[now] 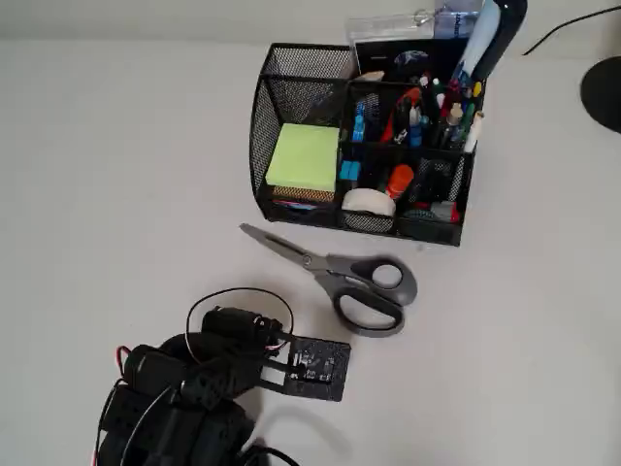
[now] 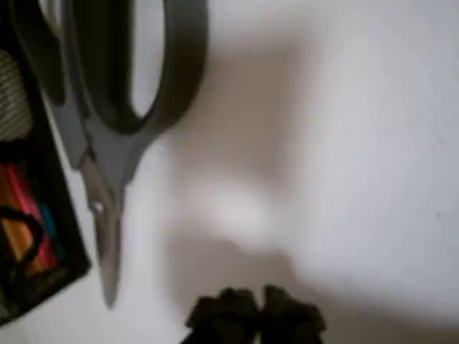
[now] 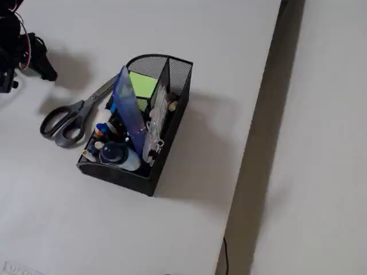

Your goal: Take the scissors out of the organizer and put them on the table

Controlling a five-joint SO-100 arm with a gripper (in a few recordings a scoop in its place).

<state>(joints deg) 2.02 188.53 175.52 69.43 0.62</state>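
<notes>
The scissors (image 1: 335,270) lie flat on the white table (image 1: 107,155), just in front of the black mesh organizer (image 1: 291,97), blades pointing left and grey handles to the right in the overhead view. They are closed and nothing holds them. My gripper (image 1: 283,340) hangs a short way in front of them, apart from the handles, shut and empty. In the wrist view the scissors (image 2: 107,158) fill the upper left beside the organizer's edge (image 2: 43,215), and my gripper (image 2: 251,319) shows as two dark tips pressed together. The fixed view shows the gripper (image 3: 46,71) up-left of the scissors (image 3: 71,114).
The organizer holds a lime-green sticky-note pad (image 1: 304,157), a white tape roll (image 1: 369,202) and several pens and markers (image 1: 437,112). A dark round base (image 1: 604,92) sits at the far right. In the fixed view the table edge (image 3: 252,137) runs down the right side.
</notes>
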